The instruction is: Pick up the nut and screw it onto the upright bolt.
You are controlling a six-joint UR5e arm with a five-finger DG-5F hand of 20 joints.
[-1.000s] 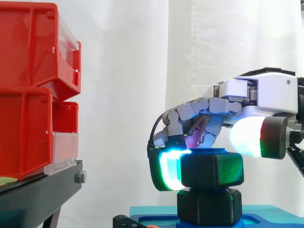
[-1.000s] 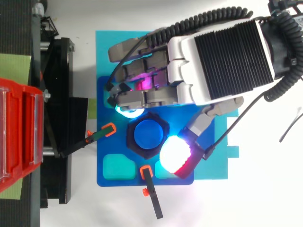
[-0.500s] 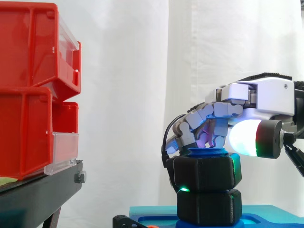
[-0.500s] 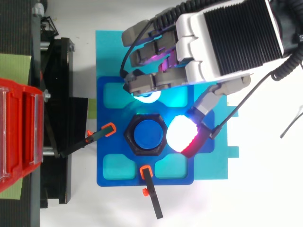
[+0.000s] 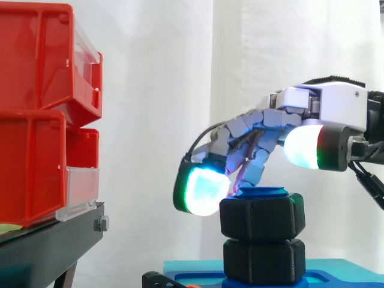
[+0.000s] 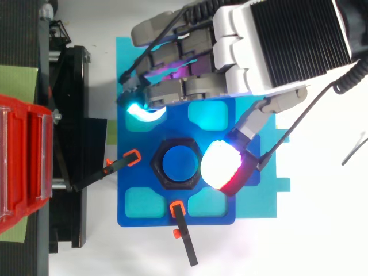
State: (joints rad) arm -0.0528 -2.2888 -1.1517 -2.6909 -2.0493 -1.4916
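While the black nut sits on the upright blue bolt, stacked over a second black hex piece, I see the hand poised above it with nothing in its grasp. Its fingers are loosely extended. The cyan fingertip hangs off to one side of the nut, apart from it. The white-and-red thumb pad floats higher, over the opposite side. Below lies the blue plate; red bins stand well apart.
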